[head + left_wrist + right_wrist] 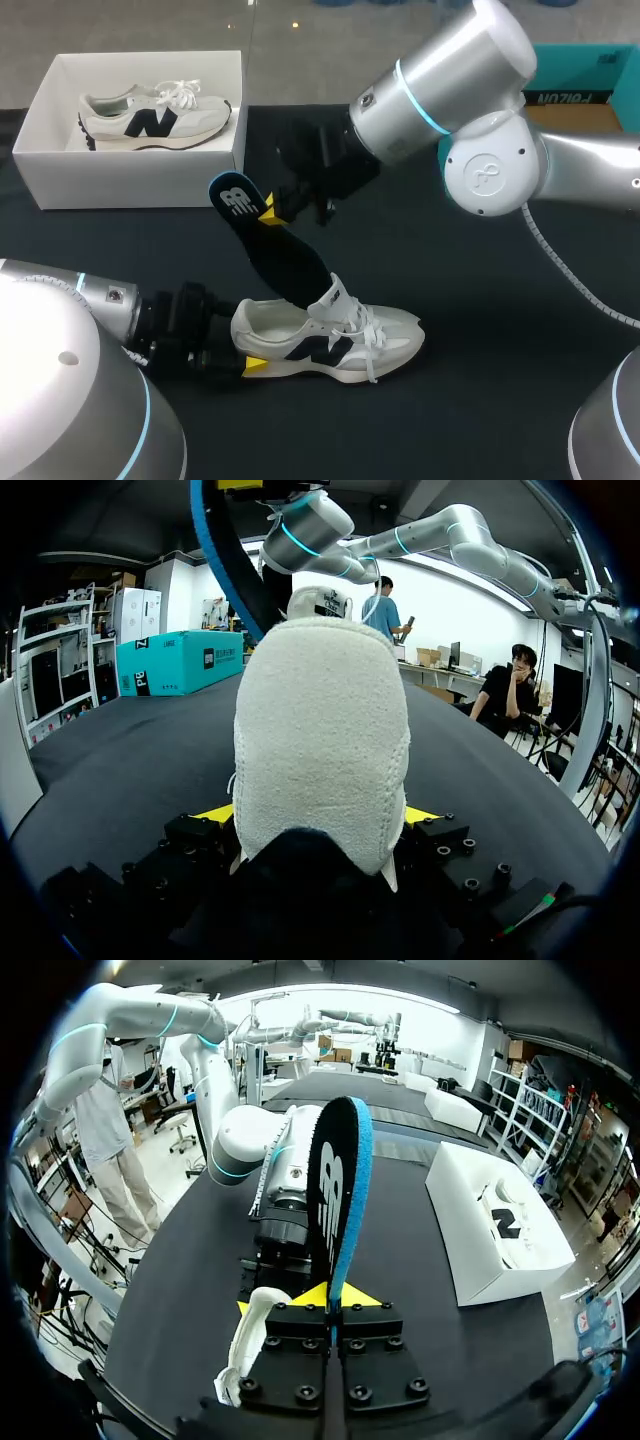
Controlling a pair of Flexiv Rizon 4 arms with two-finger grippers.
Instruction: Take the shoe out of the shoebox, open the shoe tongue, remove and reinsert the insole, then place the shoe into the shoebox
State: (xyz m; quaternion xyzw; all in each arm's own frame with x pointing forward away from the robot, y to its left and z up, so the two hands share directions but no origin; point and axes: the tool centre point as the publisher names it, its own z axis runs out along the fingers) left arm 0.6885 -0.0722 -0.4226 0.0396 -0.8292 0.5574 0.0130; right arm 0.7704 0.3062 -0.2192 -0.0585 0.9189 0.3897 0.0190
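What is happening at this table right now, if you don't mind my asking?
The robot is partway through the insole step of a shoe task. The left gripper clamps the heel of a white shoe standing on the table. The right gripper grips the dark insole near its heel end and holds it tilted, with its lower end at the shoe's opening. Whether it is coming out or going back in cannot be told. The white shoebox behind holds a second shoe.
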